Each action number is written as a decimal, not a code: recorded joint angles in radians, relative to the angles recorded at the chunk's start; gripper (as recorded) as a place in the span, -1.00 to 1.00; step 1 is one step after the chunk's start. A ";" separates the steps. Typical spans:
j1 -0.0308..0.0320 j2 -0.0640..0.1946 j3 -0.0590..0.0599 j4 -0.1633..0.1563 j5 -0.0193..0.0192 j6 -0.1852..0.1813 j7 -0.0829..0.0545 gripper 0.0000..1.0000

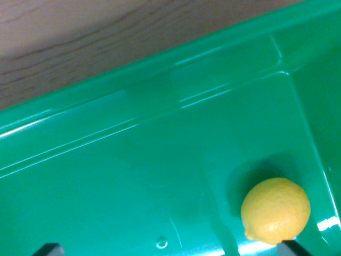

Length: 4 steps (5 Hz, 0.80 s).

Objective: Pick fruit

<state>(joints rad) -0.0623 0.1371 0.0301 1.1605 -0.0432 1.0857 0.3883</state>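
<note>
A yellow lemon [275,210] lies on the floor of a green plastic bin [133,176], at the lower right of the wrist view. Two dark fingertips of my gripper [173,248] poke in at the bottom edge, one at the wrist view's left [48,249] and one at the right [296,247]. They stand wide apart with nothing between them. The right fingertip sits just below the lemon, close to it or touching; I cannot tell which.
The bin's rim and sloping wall [160,80] run diagonally across the upper half. Beyond the rim shows a brown wooden tabletop [80,32]. The bin's side wall [325,106] rises at the right.
</note>
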 joint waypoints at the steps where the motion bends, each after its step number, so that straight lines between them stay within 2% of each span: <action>1: 0.0000 0.000 0.000 0.000 0.0000 0.000 0.000 -1.00; 2: -0.0158 0.020 -0.005 -0.035 -0.0135 -0.047 0.044 -1.00; 3: -0.0158 0.020 -0.005 -0.035 -0.0135 -0.047 0.044 -1.00; 4: -0.0306 0.038 -0.010 -0.067 -0.0261 -0.091 0.085 -1.00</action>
<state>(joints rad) -0.0929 0.1754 0.0200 1.0931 -0.0693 0.9949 0.4735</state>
